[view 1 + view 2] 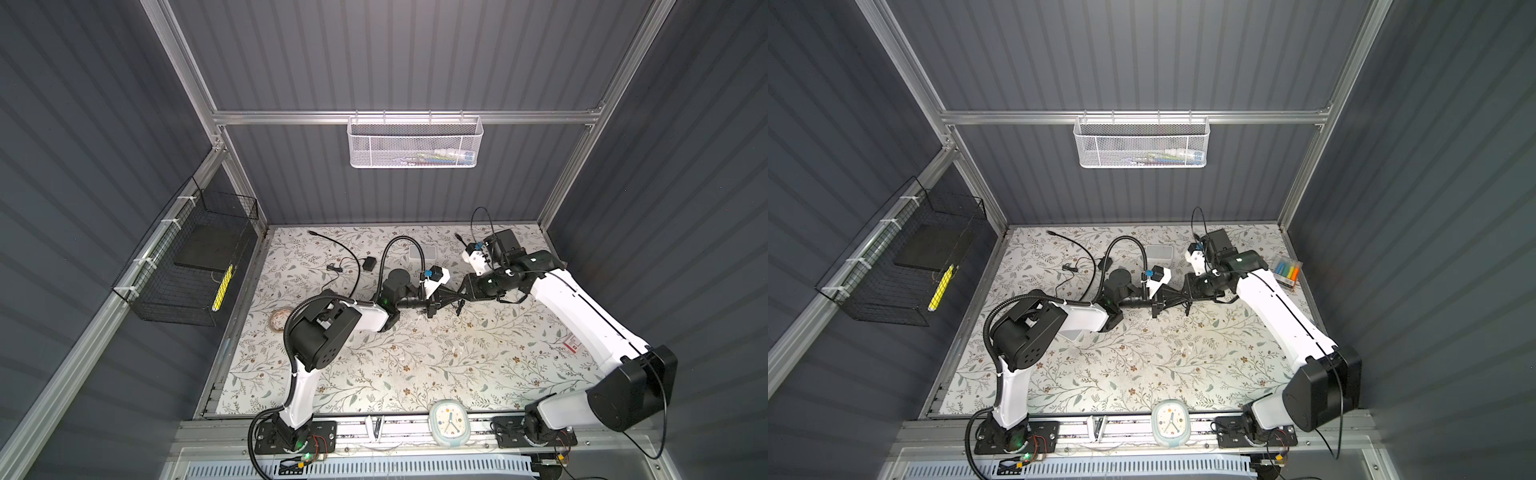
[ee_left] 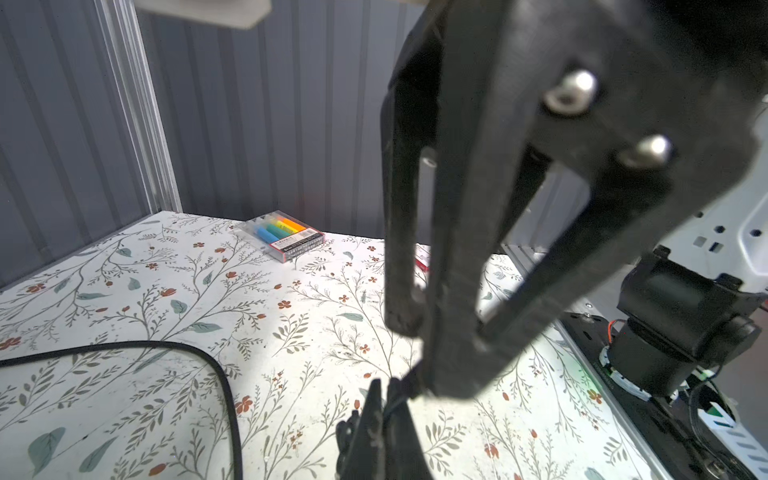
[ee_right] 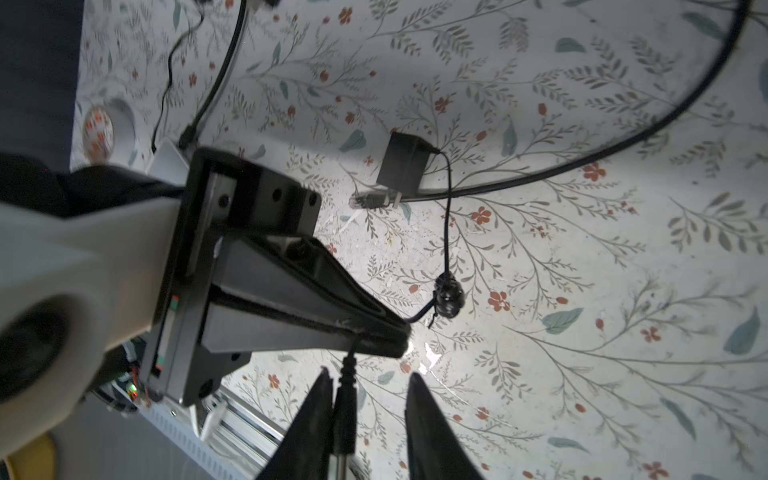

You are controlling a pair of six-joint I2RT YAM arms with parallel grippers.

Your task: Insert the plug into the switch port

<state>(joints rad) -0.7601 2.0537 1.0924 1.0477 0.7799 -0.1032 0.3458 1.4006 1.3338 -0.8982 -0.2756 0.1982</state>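
Two grippers meet, likely for a handover. Left gripper (image 3: 398, 333) clamps the cord (image 3: 447, 232) behind the plug (image 3: 347, 411); right gripper (image 3: 370, 374) gapes around it.

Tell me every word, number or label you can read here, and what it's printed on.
No text here can be read clearly.
Marker pack: printed label strip along its edge, too blurred to read.
Clock: numerals around the dial, too small to read.
Red-and-white card on the table: print too small to read.
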